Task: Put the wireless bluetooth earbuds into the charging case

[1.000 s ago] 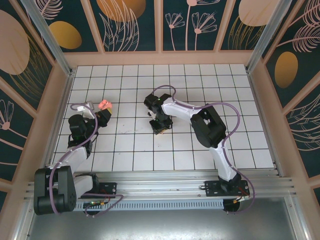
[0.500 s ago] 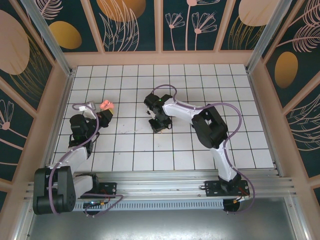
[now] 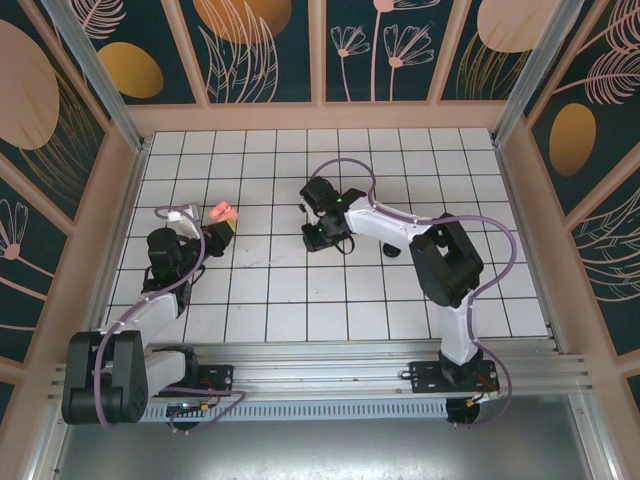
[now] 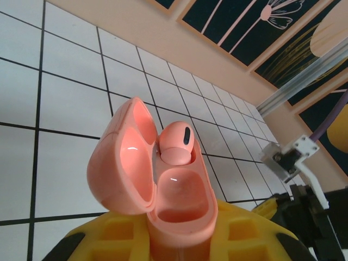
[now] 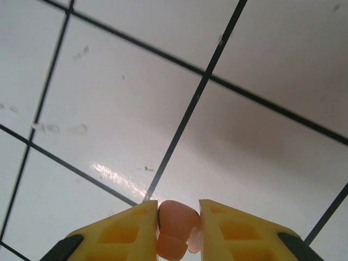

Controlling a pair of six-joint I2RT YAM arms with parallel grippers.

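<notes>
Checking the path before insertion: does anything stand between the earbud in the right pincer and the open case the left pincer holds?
Nothing visible does: bare tiles lie between the right pincer with its earbud and the charging case. Its lid is open, and one socket is free beside the seated earbud.

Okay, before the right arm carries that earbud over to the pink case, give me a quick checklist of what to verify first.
1. Charging case gripped in the left pincer: ok.
2. Lid hinged open: ok.
3. First earbud seated in the case: ok.
4. Free slot unobstructed: ok.
5. Second earbud pinched in the right pincer: ok.
6. Second earbud lined up over the free slot: not ok, the top view shows the right pincer well apart from the case.
</notes>
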